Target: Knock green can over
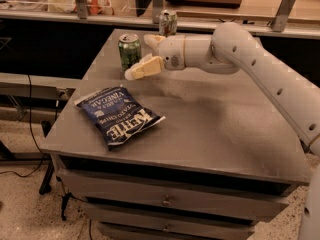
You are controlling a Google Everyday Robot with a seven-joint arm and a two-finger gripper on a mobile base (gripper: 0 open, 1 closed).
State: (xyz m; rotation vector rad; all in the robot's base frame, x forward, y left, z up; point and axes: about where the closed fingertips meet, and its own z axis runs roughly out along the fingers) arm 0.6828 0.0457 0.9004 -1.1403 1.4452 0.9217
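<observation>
The green can (129,52) stands upright near the back left of the grey table (215,129). It has a green body with pale markings and a silver top rim. My gripper (142,57) is at the can's right side, at the end of the white arm reaching in from the right. Its fingers are open. One cream finger (145,67) reaches past the front of the can's base and the other sits behind, near the can's top. I cannot tell whether a finger touches the can.
A white-and-silver can (168,22) stands at the table's back edge, just behind my wrist. A blue Kettle chip bag (119,115) lies flat at the front left. Drawers sit below the tabletop, and a shelf runs behind the table.
</observation>
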